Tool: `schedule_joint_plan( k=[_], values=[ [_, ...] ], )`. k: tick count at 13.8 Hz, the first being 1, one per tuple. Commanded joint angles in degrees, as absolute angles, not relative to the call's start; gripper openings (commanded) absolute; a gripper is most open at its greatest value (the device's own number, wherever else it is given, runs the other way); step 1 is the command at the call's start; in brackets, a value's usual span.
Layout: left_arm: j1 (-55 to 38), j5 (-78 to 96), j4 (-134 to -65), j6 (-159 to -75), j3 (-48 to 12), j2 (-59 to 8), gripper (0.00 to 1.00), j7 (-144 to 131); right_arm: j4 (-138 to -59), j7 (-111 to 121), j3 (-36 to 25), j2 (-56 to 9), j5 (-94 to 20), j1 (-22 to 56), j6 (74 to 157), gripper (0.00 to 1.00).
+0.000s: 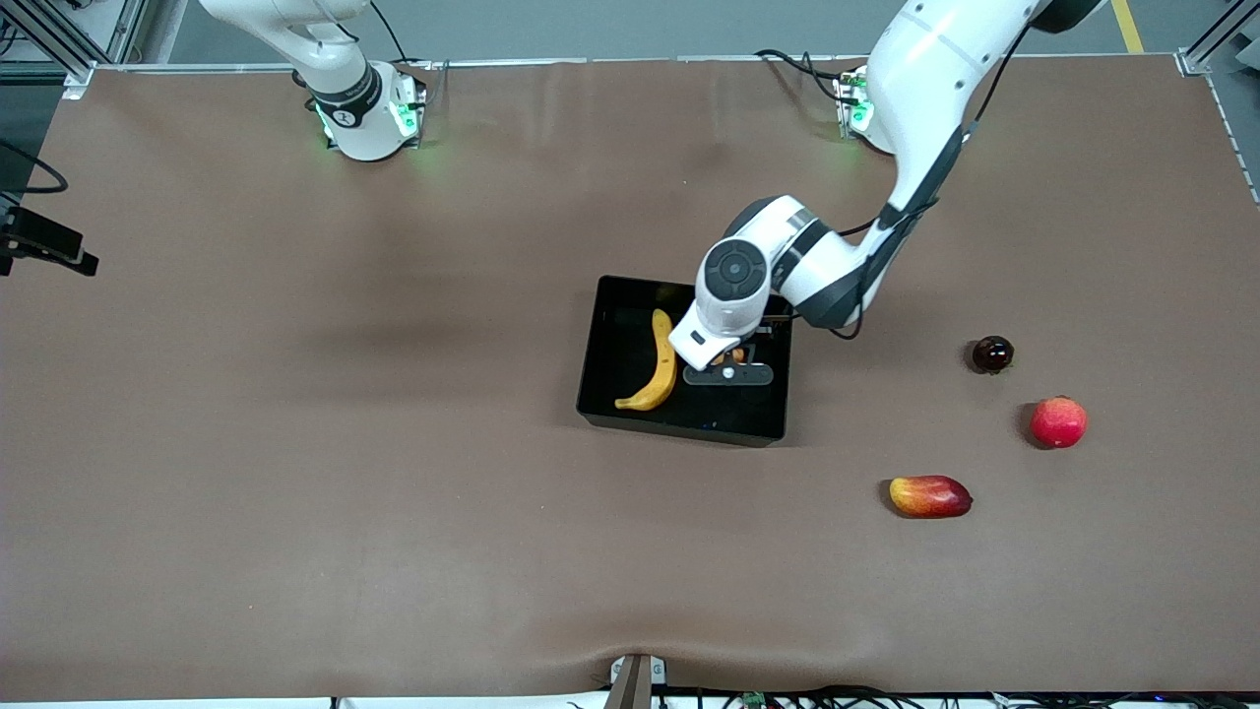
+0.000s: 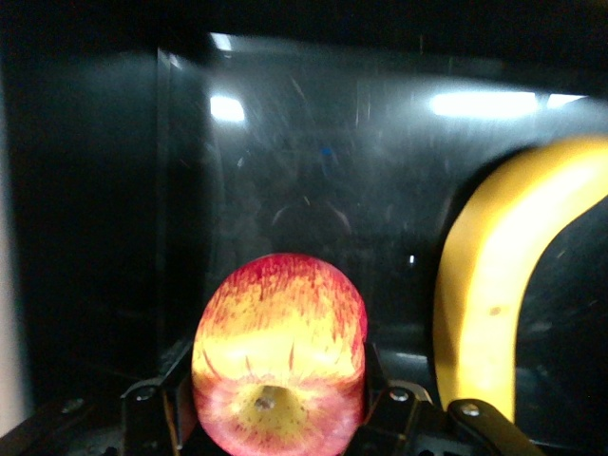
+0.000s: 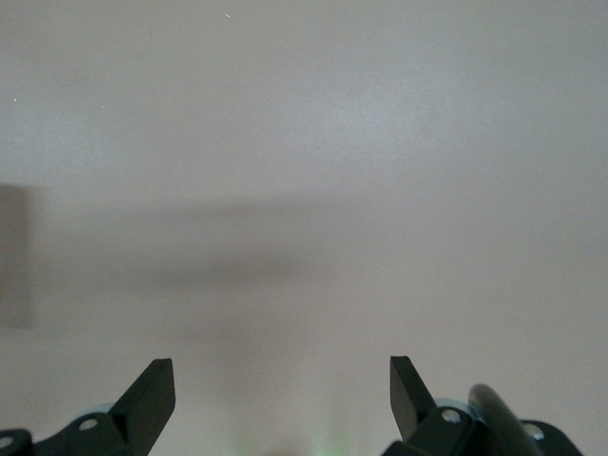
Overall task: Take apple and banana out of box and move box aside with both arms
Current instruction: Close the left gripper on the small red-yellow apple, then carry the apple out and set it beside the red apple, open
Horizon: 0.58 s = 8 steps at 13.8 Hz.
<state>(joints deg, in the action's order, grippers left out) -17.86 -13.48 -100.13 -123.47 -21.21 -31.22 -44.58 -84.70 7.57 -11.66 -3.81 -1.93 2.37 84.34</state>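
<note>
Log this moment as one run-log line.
left hand: in box, around apple | banana: in box beside apple | right hand: open, waiting | mango: on table

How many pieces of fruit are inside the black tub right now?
2. The banana lies in the black tub toward the right arm's end; the small apple sits beside it between the left gripper's fingers, mostly hidden in the front view.
</note>
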Motion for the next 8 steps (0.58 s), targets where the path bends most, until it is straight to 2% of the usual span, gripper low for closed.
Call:
schedule_joint_plan(
  k=[1,4,6,8],
  values=[
    [-15.9,-14.2,-99.4,-118.8,-21.0,-23.3,0.00,-45.6,-83.8,8.5,-11.1,-4.9,-1.1,1.4,84.0,1.00],
    [-9.9,-14.5,-99.8,-115.2,-20.9,-18.2,0.00,-42.2,-83.8,8.5,-11.1,-5.4,-1.1,1.4,84.0,1.00],
    [-4.4,-14.5,-100.3,-111.9,-21.0,-17.2,0.00,-34.8,-83.8,8.5,-11.1,-5.4,-1.1,1.4,84.0,1.00],
    [2.8,-14.6,-101.9,-112.2,-21.3,-17.1,0.00,-27.6,-83.8,8.6,-11.1,-6.1,-1.2,1.5,84.4,1.00]
  ],
)
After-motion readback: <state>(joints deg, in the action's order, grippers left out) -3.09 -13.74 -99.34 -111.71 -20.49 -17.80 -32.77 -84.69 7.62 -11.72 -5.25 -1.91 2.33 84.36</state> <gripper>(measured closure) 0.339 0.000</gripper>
